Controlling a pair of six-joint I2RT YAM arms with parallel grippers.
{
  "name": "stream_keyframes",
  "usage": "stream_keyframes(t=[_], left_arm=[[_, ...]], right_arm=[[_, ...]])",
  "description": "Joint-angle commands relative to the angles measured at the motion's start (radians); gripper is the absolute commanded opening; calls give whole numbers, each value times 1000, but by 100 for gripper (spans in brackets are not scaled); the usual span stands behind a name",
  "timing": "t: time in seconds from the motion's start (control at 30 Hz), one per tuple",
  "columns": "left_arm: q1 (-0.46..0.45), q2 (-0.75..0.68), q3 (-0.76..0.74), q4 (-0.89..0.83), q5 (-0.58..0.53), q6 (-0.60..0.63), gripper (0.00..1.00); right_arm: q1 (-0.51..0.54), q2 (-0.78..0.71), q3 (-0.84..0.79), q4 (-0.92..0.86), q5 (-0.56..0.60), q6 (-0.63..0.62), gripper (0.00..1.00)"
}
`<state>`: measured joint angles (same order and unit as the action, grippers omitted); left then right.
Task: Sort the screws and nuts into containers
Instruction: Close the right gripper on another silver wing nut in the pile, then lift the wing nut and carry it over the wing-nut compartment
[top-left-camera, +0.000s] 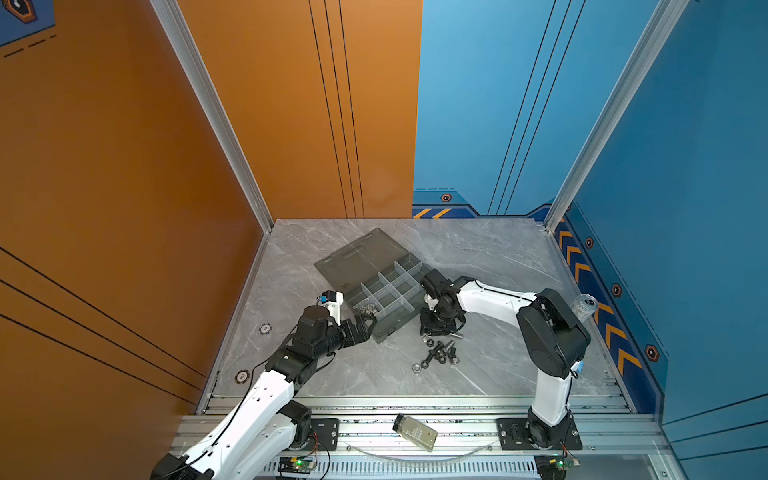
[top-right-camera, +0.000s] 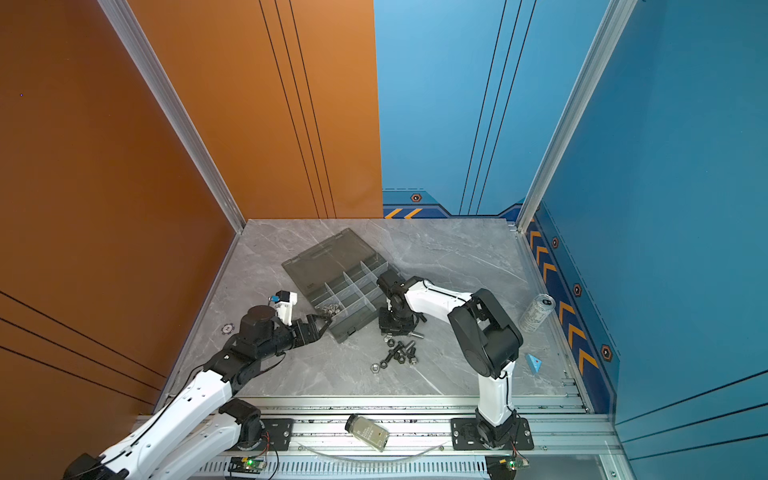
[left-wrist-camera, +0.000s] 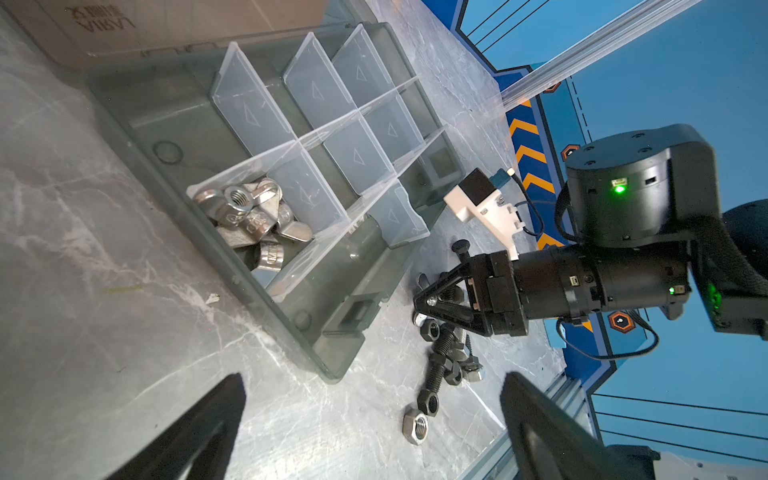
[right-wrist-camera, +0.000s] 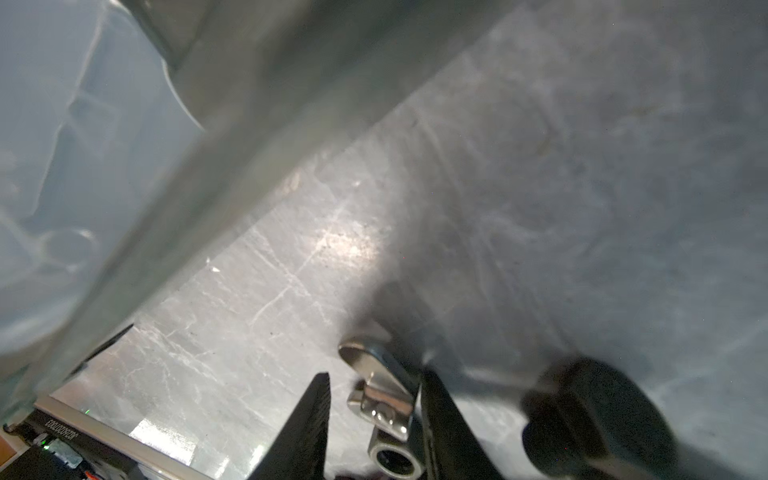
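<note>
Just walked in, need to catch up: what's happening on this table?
Two robot arms are sorting hardware into a grey organiser box, its lid open. One cell holds silver wing nuts. The right tool is down at the table beside the box, fingers either side of another wing nut; whether it grips is unclear. The left tool is open and empty near the box's corner. A pile of black screws and nuts waits on the table.

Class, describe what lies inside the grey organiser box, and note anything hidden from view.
Inside the organiser box, one cell holds a heap of silver wing nuts; the other visible cells look empty. The heap hides whatever lies beneath it.
</note>
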<state>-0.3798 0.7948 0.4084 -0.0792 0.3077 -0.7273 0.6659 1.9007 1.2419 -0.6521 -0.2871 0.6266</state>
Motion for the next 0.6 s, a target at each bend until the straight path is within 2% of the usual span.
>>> stream_keyframes(t=[0.0, 0.2, 0.33, 0.57], left_arm=[[4, -16, -9, -21, 15, 6, 98], [6, -20, -11, -22, 17, 6, 98], [6, -20, -13, -23, 16, 5, 98], [7, -23, -13, -23, 16, 3, 97]], right_arm=[[15, 61, -4, -30, 79, -5, 39], [24, 64, -16, -32, 96, -5, 34], [26, 57, -27, -33, 106, -8, 20], [23, 15, -55, -27, 108, -44, 8]])
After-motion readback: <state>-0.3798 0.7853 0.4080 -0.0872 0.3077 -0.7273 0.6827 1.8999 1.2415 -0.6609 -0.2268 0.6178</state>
